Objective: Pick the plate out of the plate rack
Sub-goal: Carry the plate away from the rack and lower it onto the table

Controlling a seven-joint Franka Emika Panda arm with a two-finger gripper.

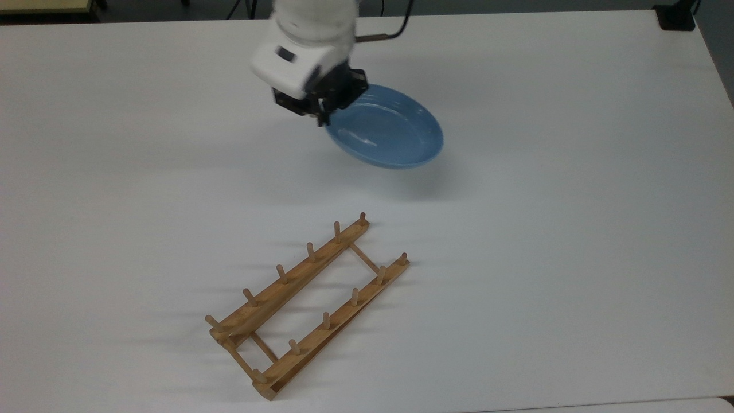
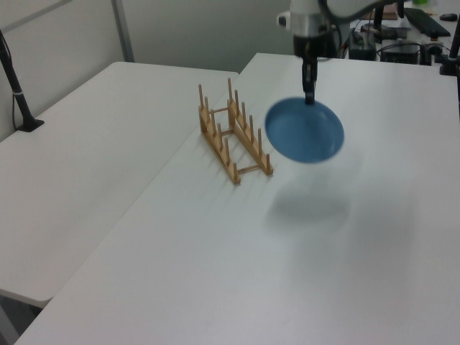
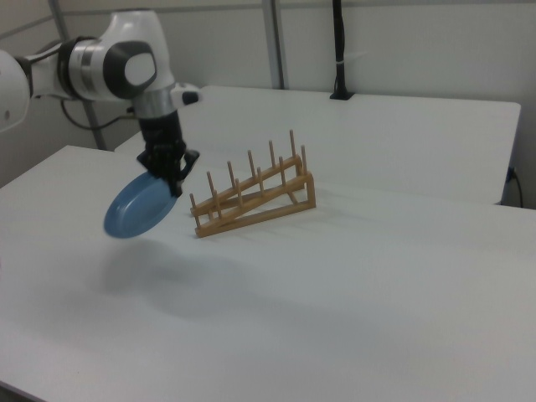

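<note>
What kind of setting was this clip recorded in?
Probably a robotics lab or office: plain white tables pushed together, partition walls, and a white robot arm holding a light blue round plate beside a wooden peg rack.

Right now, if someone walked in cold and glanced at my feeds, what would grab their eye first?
The round light blue plate, hanging tilted above the white table with its shadow beneath, pinched at its rim by the black two-finger gripper. Next, the light-brown wooden peg rack, standing with nothing in it toward the top view's bottom, well apart from the plate.
</note>
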